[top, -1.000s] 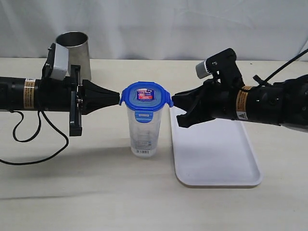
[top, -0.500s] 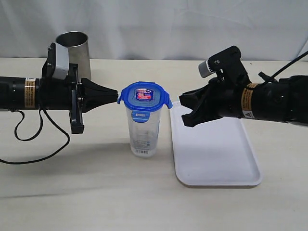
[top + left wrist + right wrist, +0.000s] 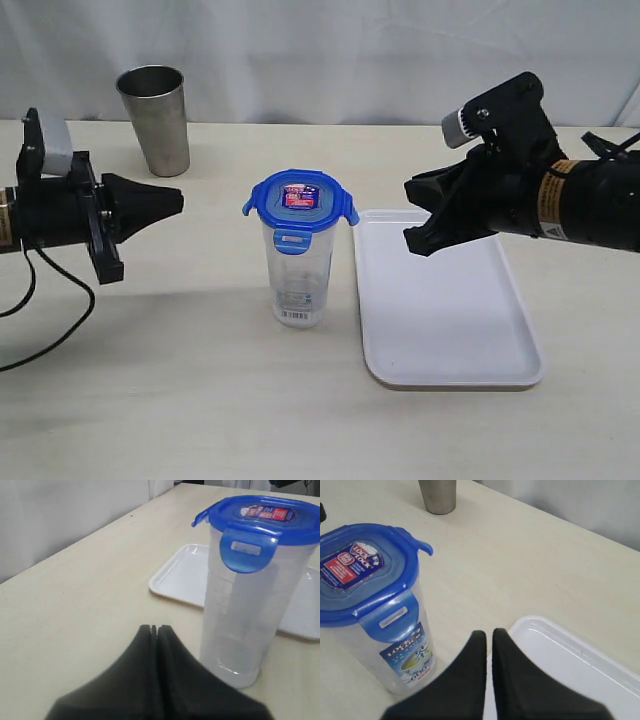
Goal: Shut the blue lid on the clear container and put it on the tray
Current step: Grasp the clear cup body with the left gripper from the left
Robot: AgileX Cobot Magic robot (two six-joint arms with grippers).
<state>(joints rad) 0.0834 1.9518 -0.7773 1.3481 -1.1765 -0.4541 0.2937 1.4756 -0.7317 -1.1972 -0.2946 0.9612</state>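
Nearest the camera, the tray (image 3: 450, 350) lies flat on the surface (image 3: 200, 420) with nothing on it.

Just beside its left edge, off the tray, stands the clear container (image 3: 298, 285), upright. The blue lid (image 3: 300, 197) sits on its mouth. The front flap is folded down against the wall. The flaps on the two sides jut outward and appear unlatched.

A second ago both tools had their tips close against opposite sides of the lid. Both have since drawn away. The left tool (image 3: 176, 203) has pulled well back to the left, its fingers pressed together and holding nothing. The right tool (image 3: 489, 636) has lifted and backed off above the tray, its fingers likewise together with only a thin slit between them, and it holds nothing.

Assessment: the side press is over or abandoned. If the side flaps are indeed loose, closing is incomplete. The transfer to the tray is not yet begun.

Farthest back, a steel cup (image 3: 155, 115) stands untouched.
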